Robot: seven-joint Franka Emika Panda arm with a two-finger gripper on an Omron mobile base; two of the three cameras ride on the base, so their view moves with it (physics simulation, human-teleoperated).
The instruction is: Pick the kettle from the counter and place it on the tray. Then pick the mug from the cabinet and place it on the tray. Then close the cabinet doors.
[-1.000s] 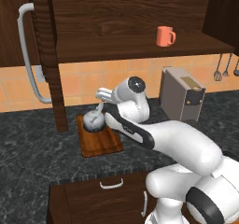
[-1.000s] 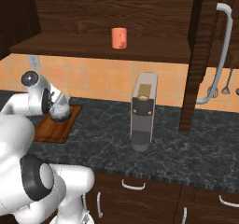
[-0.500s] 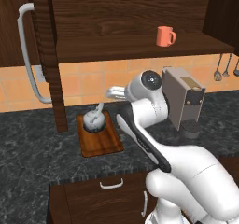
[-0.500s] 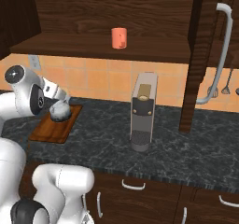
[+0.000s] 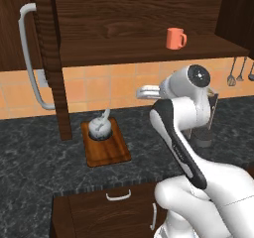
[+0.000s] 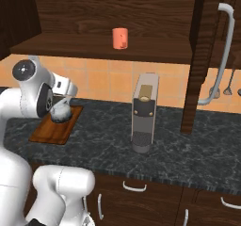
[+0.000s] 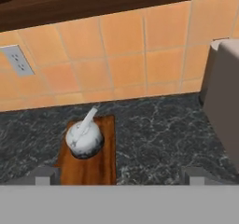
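The silver-grey kettle (image 5: 99, 128) stands upright on the reddish-brown tray (image 5: 109, 150), which lies on the dark speckled counter (image 5: 34, 162). My gripper (image 5: 142, 90) hovers open and empty above and to the right of the kettle, apart from it. In the hand view the kettle (image 7: 84, 137) sits on the tray (image 7: 91, 167) below me, with my fingertips (image 7: 43, 175) spread wide. The orange mug (image 5: 174, 38) stands on the shelf of the open cabinet (image 5: 114, 29). Both cabinet doors (image 5: 15, 29) (image 6: 212, 55) stand open. In the right base view I see the kettle (image 6: 61, 112), tray (image 6: 52, 131), mug (image 6: 120, 38) and gripper (image 6: 70, 89).
A boxy grey coffee machine (image 6: 143, 112) stands on the counter right of the tray, partly behind my arm in the left base view. Long bar handles (image 5: 30, 58) (image 6: 223, 55) jut from the open doors. Utensils (image 6: 230, 86) hang on the tiled wall. Drawers run below the counter.
My hand has lifted away from the kettle and swung up and to the right. The kettle stays on the tray. The jaws have stayed open.
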